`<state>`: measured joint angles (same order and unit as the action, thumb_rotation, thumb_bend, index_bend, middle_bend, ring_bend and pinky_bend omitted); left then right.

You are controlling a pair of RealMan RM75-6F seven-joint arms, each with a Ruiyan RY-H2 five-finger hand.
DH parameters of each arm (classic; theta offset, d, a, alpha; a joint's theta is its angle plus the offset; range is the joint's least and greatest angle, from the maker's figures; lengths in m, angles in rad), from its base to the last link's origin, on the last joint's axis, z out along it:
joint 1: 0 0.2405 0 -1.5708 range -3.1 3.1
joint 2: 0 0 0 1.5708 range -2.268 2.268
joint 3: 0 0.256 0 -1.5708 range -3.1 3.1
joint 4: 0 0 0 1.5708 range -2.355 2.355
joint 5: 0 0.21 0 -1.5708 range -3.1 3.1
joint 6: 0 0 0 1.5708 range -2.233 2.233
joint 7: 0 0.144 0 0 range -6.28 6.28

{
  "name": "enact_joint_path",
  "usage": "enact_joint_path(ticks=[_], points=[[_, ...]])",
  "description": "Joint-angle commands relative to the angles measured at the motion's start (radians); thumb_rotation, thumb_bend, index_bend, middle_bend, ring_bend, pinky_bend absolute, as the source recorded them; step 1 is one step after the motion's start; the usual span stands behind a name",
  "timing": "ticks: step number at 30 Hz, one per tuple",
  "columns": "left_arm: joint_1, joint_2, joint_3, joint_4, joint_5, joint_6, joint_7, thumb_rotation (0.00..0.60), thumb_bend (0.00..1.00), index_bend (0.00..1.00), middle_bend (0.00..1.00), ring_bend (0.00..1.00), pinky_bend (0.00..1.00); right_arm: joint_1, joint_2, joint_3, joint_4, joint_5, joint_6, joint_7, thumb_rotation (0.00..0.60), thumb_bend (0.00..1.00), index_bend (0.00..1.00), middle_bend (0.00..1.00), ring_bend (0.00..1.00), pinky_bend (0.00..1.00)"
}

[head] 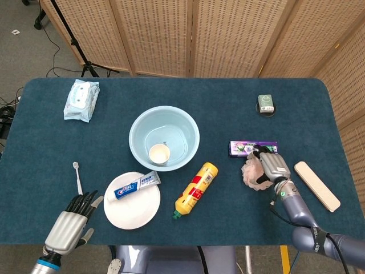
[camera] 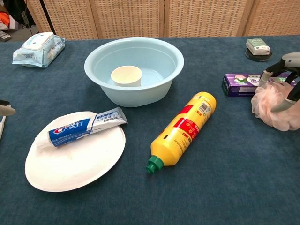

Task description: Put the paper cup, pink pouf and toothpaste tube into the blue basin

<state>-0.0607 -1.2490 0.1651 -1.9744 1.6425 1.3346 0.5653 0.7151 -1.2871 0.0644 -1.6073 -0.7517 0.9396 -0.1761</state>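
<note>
My right hand [head: 272,169] grasping fluffy pink mesh pouf [camera: 275,107], still on table beside purple box [head: 252,148]. Close firmly, lift high, carry left over round pale-blue plastic basin [head: 139,128].

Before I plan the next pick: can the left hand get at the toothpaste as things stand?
Probably yes. The left hand is open at the table's near edge, and the toothpaste lies uncovered on the white plate just to its right, with only bare cloth between them.
</note>
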Motion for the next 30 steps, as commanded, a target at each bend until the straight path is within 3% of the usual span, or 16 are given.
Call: enact_joint_path(ticks=[1, 6, 17, 23, 30], points=[[0.001, 0.002, -0.001, -0.001, 0.002, 0.003, -0.004, 0.600, 0.33, 0.01, 0.00, 0.00, 0.11, -0.018, -0.022, 0.023, 0.004, -0.014, 0.040, -0.008, 0.600, 0.17, 0.64, 0.41, 0.41, 0.45], [0.002, 0.008, -0.001, -0.004, 0.009, 0.008, -0.011, 0.600, 0.33, 0.01, 0.00, 0.00, 0.11, -0.022, -0.015, 0.036, -0.021, -0.021, 0.053, -0.034, 0.600, 0.19, 0.71, 0.45, 0.45, 0.49], [0.001, 0.021, -0.004, -0.009, 0.013, 0.011, -0.033, 0.600, 0.33, 0.00, 0.00, 0.00, 0.11, -0.002, 0.045, 0.093, -0.135, 0.015, 0.091, -0.125, 0.600, 0.21, 0.72, 0.46, 0.46, 0.50], [0.000, 0.031, -0.010, -0.016, 0.007, 0.013, -0.044, 0.600, 0.33, 0.01, 0.00, 0.00, 0.11, 0.047, 0.106, 0.151, -0.238, 0.062, 0.115, -0.210, 0.600, 0.21, 0.72, 0.46, 0.46, 0.50], [0.001, 0.054, -0.018, -0.029, 0.008, 0.028, -0.081, 0.600, 0.33, 0.01, 0.00, 0.00, 0.11, 0.145, 0.107, 0.224, -0.297, 0.161, 0.150, -0.327, 0.600, 0.20, 0.72, 0.46, 0.46, 0.50]])
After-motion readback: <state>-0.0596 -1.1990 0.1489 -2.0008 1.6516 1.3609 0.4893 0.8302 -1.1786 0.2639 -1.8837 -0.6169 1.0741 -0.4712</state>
